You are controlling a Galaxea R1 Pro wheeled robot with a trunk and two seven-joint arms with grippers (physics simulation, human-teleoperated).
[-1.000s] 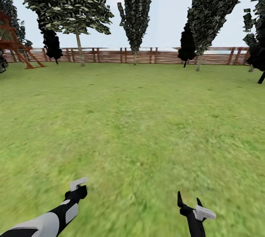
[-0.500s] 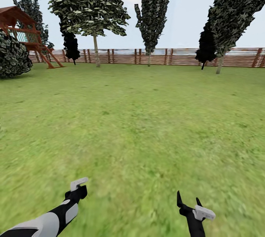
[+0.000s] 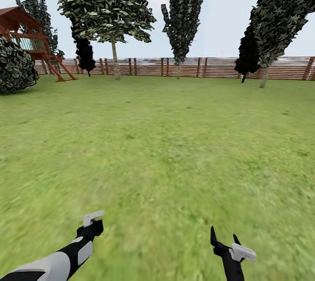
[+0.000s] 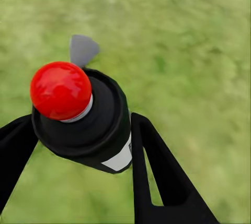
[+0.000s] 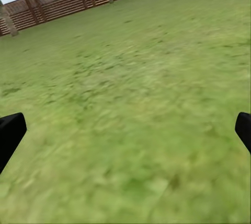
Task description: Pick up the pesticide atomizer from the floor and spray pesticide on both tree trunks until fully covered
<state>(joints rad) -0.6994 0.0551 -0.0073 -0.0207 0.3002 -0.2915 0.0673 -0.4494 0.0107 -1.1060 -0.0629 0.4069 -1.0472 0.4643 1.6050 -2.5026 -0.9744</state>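
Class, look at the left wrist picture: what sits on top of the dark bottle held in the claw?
A round red cap tops the atomizer, with a grey trigger behind. The bottle's underside is hidden.

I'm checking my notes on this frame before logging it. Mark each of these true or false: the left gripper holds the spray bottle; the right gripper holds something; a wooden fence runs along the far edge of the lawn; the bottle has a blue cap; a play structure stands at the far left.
1. The left gripper holds the pesticide atomizer. True: its fingers sit on either side of the dark bottle.
2. The right gripper holds something. False: it is open, with grass between its fingers.
3. A wooden fence runs along the lawn's far edge. True.
4. The bottle has a blue cap. False: its round top is red.
5. A play structure stands at the far left. True.
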